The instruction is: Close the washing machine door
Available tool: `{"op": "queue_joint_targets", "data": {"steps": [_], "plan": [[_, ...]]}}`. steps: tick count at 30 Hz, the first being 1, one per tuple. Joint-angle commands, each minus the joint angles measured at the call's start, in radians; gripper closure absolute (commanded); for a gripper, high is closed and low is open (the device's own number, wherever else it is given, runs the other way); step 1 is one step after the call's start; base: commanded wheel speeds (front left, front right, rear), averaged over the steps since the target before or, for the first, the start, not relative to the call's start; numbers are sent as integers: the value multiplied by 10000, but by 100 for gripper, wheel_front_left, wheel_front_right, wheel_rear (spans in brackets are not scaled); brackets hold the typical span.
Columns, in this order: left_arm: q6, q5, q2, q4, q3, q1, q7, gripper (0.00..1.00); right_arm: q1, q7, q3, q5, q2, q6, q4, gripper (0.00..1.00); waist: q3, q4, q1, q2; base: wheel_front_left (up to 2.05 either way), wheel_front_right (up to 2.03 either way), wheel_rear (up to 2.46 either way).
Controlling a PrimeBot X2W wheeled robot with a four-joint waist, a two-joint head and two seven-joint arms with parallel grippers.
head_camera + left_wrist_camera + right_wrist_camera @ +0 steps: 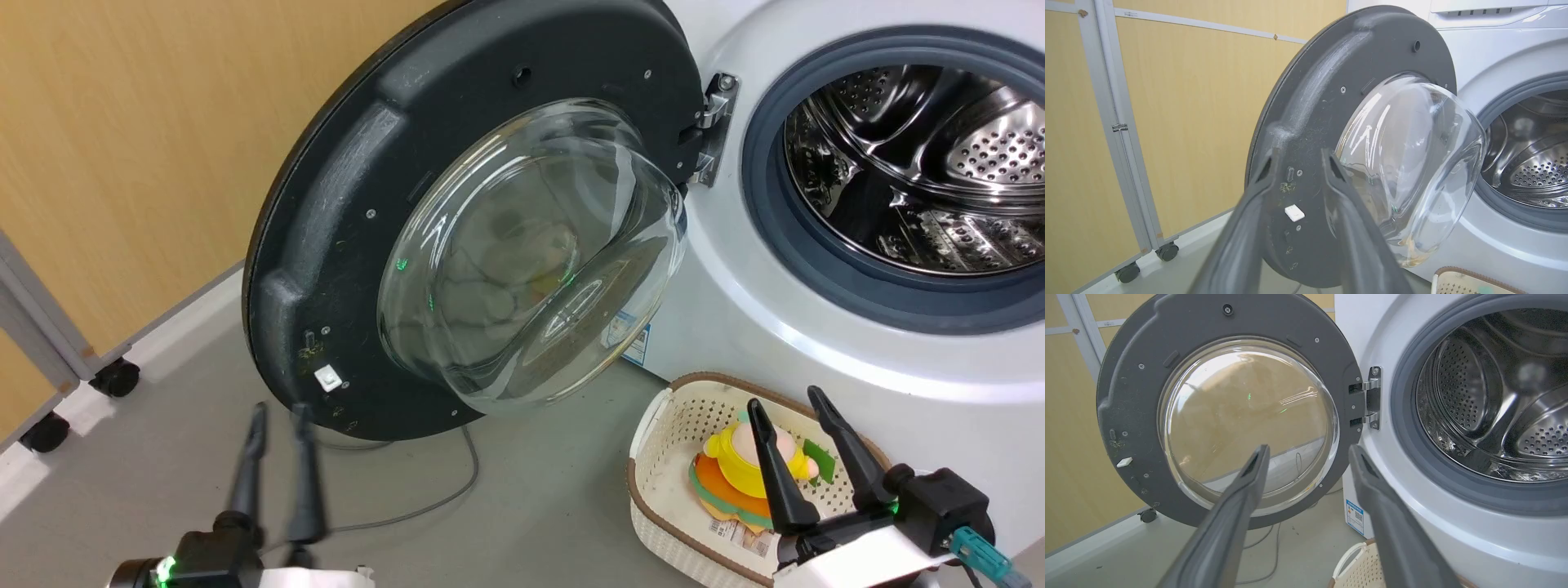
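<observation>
Left of the white front-loading washing machine, the round black plastic door with bulging glass bowl hangs wide open; looks rigid, heavyish, hinge-guided, so push latch-side rim, not glass; left pincer and right pincer both parted, empty.

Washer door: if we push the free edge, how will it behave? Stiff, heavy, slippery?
Probably rigid: the washing machine door is thick moulded plastic, so flex seems unlikely. It should swing about the metal hinge rather than slide. The bulging glass window likely adds weight and looks slick; the matte rim seems safer to push.
</observation>
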Motion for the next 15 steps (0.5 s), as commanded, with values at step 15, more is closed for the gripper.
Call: {"op": "queue_joint_targets", "data": {"steps": [15], "plan": [[-1738, -1300, 1491, 542, 1556, -2316, -42, 100, 690, -41, -457, -354, 106, 8, -517, 0, 329, -327, 0, -1, 0, 0, 0]]}}
